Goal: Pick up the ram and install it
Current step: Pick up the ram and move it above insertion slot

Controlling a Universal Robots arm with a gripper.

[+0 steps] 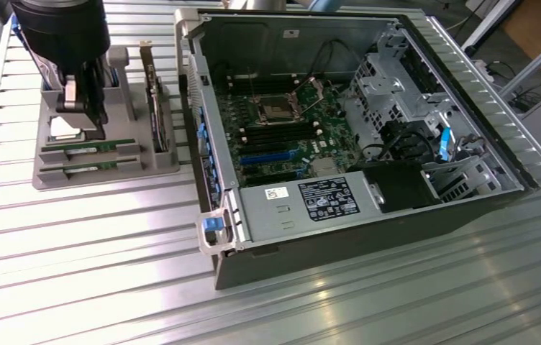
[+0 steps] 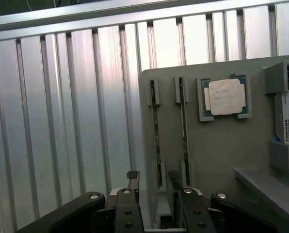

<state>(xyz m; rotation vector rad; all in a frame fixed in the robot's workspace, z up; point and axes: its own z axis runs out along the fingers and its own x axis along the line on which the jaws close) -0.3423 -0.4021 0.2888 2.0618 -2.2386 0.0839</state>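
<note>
grey holder (image 1: 55, 178) carries two ram sticks (image 1: 93, 147) on edge in its slots, cpu (image 2: 225, 97) in a pocket beside them. gripper (image 2: 153, 177) hangs over the holder at the sticks' end, jaws part open, nothing in them. pc case (image 1: 347, 144) sits just beside the holder, both on the aluminium table (image 1: 60, 251).

The ram (image 2: 157, 141) is green, its tray (image 2: 222, 145) grey, the ribbed table (image 2: 86, 107) silver.

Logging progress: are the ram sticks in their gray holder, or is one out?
In. Both ram sticks sit on edge in the gray holder slots; the open tool over the holder holds nothing.
</note>
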